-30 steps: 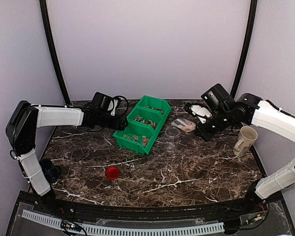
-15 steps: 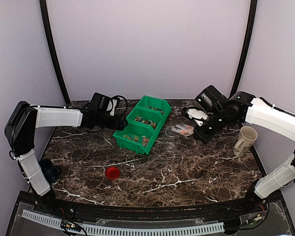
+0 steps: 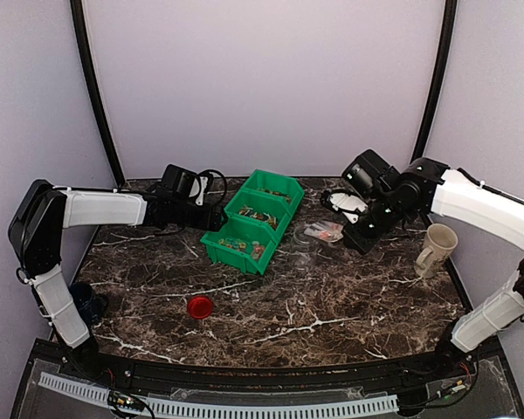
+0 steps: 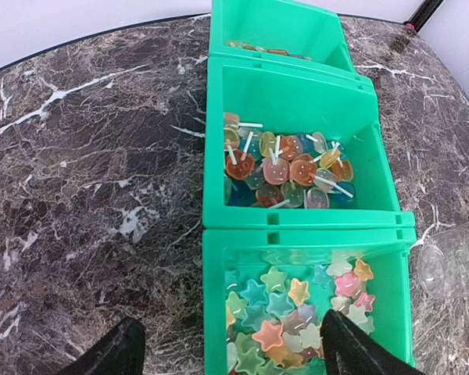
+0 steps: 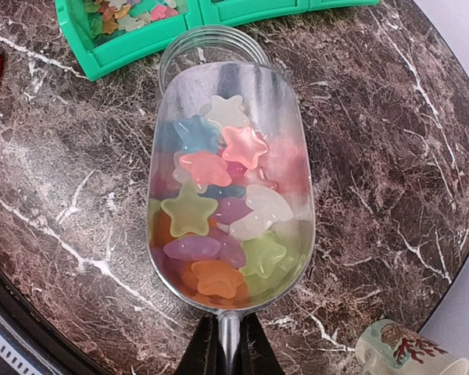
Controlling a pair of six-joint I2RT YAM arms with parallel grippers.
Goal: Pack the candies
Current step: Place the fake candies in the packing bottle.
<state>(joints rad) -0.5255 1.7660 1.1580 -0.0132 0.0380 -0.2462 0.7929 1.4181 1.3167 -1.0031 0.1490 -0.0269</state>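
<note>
Left gripper (image 3: pixel 211 218): jaws spread wide, nothing in them. It hangs at the near-left end of the green bins (image 4: pixel 297 86). On my left wrist view one finger (image 4: pixel 113 355) sits over bare table (image 3: pixel 332 305) and the other over the nearest bin.

Red lid (image 3: pixel 200 305): flat on the marble, alone, well apart from the bins.

Bins: three in a row, walls touching. The nearest holds star candies (image 4: pixel 270 312) in pastel colours, and the middle holds round sweets on white sticks (image 4: pixel 285 168). The farthest holds a few pieces I cannot make out.

Clear jar (image 5: pixel 211 37): upright, just right of the nearest bin.

Clear scoop (image 5: pixel 158 101): heaped with more star candies, its front lip over the jar's mouth. I cannot tell whether the two touch.

Right gripper (image 5: pixel 228 351): closed tight on the scoop's handle, holding it above the table.

Mug (image 3: pixel 437 249): upright near the right edge, apart from the rest.
</note>
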